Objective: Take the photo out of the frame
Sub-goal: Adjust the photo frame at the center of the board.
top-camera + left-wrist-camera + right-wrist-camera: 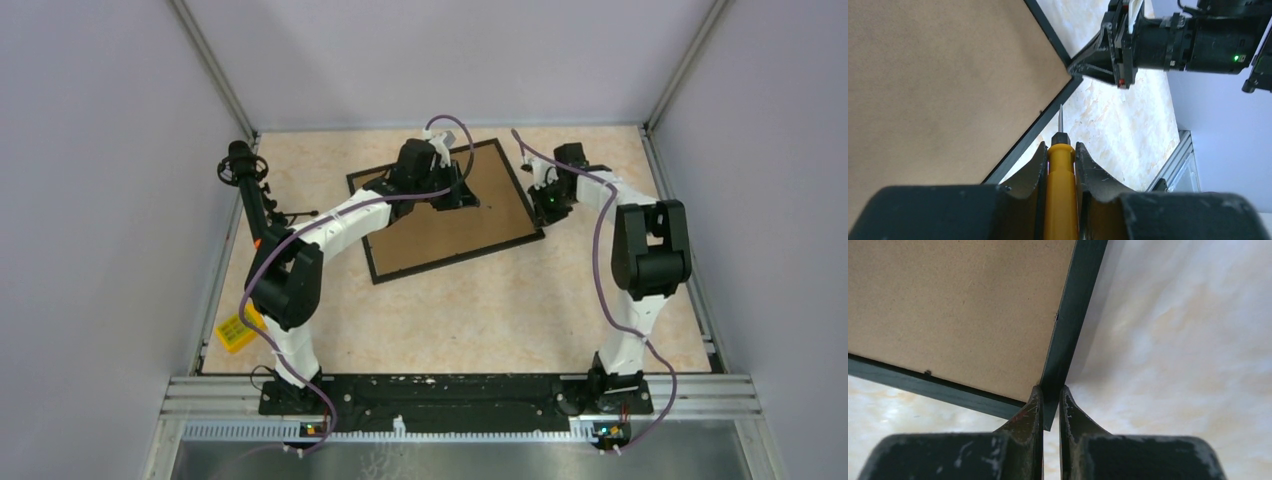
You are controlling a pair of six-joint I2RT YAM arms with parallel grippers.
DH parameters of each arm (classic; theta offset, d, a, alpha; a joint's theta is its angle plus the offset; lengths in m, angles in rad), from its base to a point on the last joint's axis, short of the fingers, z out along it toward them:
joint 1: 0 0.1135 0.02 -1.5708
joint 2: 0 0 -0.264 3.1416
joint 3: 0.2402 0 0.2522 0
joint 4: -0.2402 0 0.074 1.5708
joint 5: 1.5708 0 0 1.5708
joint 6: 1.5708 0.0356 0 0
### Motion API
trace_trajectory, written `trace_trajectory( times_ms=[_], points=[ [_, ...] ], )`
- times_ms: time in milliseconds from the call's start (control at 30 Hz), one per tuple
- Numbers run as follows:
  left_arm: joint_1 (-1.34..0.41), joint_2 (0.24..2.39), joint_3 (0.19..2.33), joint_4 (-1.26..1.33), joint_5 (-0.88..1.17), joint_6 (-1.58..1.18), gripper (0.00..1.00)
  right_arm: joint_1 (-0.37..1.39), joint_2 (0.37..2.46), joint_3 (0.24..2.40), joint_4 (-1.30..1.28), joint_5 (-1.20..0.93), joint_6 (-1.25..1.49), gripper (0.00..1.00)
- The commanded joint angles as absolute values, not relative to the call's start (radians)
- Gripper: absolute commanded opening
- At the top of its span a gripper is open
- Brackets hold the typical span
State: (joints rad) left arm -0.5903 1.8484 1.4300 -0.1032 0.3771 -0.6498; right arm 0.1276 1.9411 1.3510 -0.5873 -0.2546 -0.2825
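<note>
Left wrist — end effector (1062, 148) clamps screwdriver (1063, 195), right end effector (1050, 391) pinches frame (1070, 320)

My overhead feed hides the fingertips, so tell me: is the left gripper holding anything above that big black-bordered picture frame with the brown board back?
Observer: Yes, the left gripper is shut on a yellow-handled screwdriver, its thin metal tip by the black-bordered picture frame edge.
Operator: And the right gripper?
Observer: It pinches that frame's corner.
Operator: Is the photo showing?
Observer: No, only the brown fibreboard back.
</note>
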Motion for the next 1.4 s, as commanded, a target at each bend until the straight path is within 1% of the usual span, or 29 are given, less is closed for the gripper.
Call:
trace_trajectory(
  times_ms=[0, 133, 267, 300, 367, 400, 433, 500, 533, 567, 600, 700, 733, 800, 867, 933, 1100, 1200, 1300, 1367],
  points=[
    [-0.586, 1.794, 1.421, -0.057, 0.385, -0.623, 0.0, 0.077, 2.038, 1.375, -0.497, -0.068, -0.712, 0.0],
    [-0.584, 1.792, 1.418, -0.058, 0.383, -0.617, 0.0, 0.075, 2.08, 1.512, -0.544, -0.186, -0.882, 0.0],
    [-0.584, 1.786, 1.416, -0.059, 0.375, -0.608, 0.0, 0.115, 2.098, 1.612, -0.482, -0.184, -0.918, 0.0],
    [-0.584, 1.783, 1.414, -0.058, 0.371, -0.605, 0.0, 0.125, 2.107, 1.652, -0.461, -0.158, -0.885, 0.05],
    [-0.583, 1.779, 1.413, -0.059, 0.364, -0.6, 0.0, 0.133, 2.136, 1.766, -0.482, -0.135, -0.773, 0.27],
    [-0.584, 1.778, 1.412, -0.058, 0.363, -0.599, 0.0, 0.134, 2.147, 1.823, -0.517, -0.141, -0.71, 0.41],
    [-0.583, 1.777, 1.41, -0.055, 0.362, -0.598, 0.0, 0.135, 2.149, 1.86, -0.543, -0.139, -0.638, 0.49],
    [-0.583, 1.775, 1.409, -0.054, 0.362, -0.598, 0.0, 0.132, 2.117, 1.868, -0.564, -0.142, -0.495, 0.55],
    [-0.583, 1.776, 1.408, -0.051, 0.362, -0.599, 0.0, 0.131, 2.085, 1.832, -0.542, -0.131, -0.419, 0.58],
    [-0.582, 1.776, 1.406, -0.048, 0.365, -0.602, 0.0, 0.13, 2.043, 1.783, -0.519, -0.112, -0.341, 0.65],
    [-0.582, 1.776, 1.404, -0.045, 0.367, -0.605, 0.0, 0.13, 2.0, 1.73, -0.498, -0.092, -0.26, 0.67],
    [-0.582, 1.773, 1.396, -0.039, 0.374, -0.614, 0.0, 0.131, 1.88, 1.552, -0.476, -0.027, 0.015, 0.69],
    [-0.583, 1.771, 1.392, -0.035, 0.373, -0.616, 0.0, 0.13, 1.845, 1.493, -0.478, -0.035, 0.08, 0.72],
    [-0.583, 1.767, 1.385, -0.028, 0.373, -0.618, 0.0, 0.13, 1.775, 1.388, -0.465, -0.056, 0.181, 0.84],
    [-0.581, 1.763, 1.381, -0.026, 0.375, -0.62, 0.0, 0.13, 1.743, 1.316, -0.463, -0.101, 0.243, 0.92],
    [-0.582, 1.763, 1.377, -0.023, 0.374, -0.623, 0.0, 0.13, 1.742, 1.285, -0.477, -0.135, 0.297, 0.93],
    [-0.581, 1.757, 1.371, -0.016, 0.376, -0.627, 0.0, 0.137, 1.762, 1.222, -0.438, -0.132, 0.35, 0.89],
    [-0.581, 1.755, 1.369, -0.016, 0.371, -0.626, 0.0, 0.142, 1.796, 1.206, -0.419, -0.135, 0.369, 0.84],
    [-0.581, 1.758, 1.368, -0.016, 0.373, -0.626, 0.0, 0.151, 1.832, 1.206, -0.407, -0.125, 0.393, 0.76],
    [-0.581, 1.759, 1.367, -0.014, 0.376, -0.627, 0.0, 0.16, 1.859, 1.229, -0.419, -0.114, 0.402, 0.74]
  ],
)
